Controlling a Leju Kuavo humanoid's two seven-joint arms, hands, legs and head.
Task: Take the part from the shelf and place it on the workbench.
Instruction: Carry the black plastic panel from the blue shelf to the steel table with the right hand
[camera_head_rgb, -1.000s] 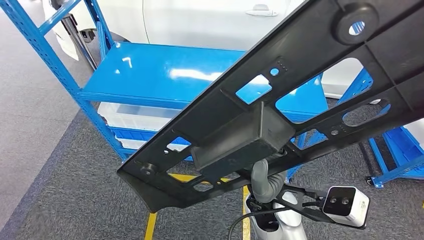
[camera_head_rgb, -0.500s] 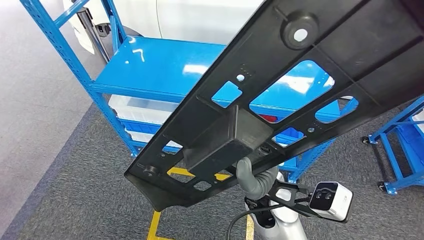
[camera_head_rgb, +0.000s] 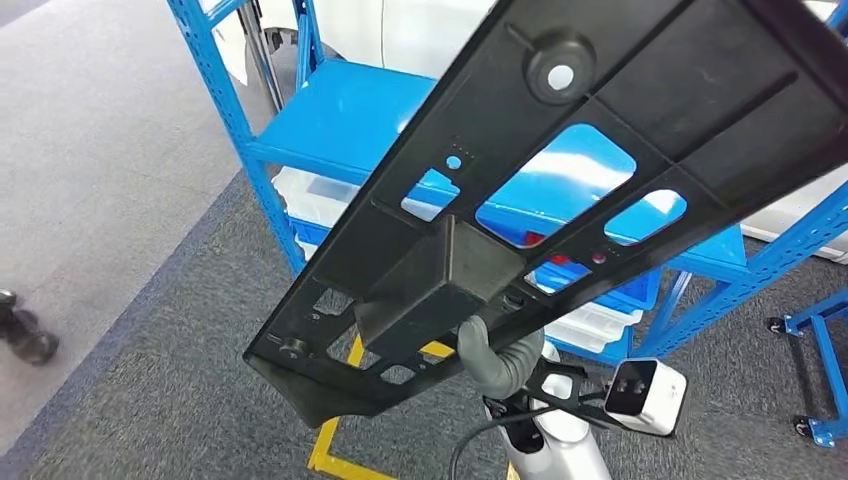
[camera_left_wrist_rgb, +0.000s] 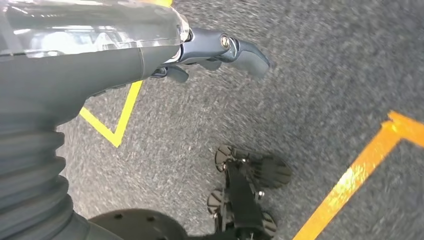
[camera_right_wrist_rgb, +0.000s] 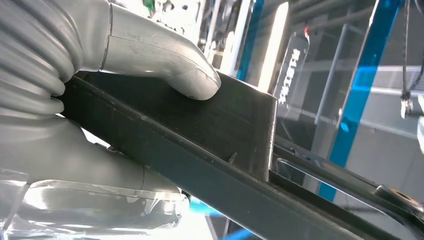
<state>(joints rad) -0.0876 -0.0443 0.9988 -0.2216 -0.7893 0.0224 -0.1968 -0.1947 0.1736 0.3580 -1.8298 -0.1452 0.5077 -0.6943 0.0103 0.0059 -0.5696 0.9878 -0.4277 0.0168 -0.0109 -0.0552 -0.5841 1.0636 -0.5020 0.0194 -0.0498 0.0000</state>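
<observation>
Long flat black part (camera_head_rgb: 600, 170) with many holes and a box bump, held up near the blue shelf (camera_head_rgb: 340, 125), right hand (camera_right_wrist_rgb: 150, 65) gripping the bump, left hand (camera_left_wrist_rgb: 220, 50) loose, holding nothing

part (camera_head_rgb: 600, 150) in front of the shelf (camera_head_rgb: 340, 120), bins (camera_head_rgb: 320, 190) under shelf's top board

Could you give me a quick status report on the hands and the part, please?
Right hand grips the black part, carried tilted. Left hand holds nothing, over the floor. Blue shelf ahead, workbench unseen.
</observation>
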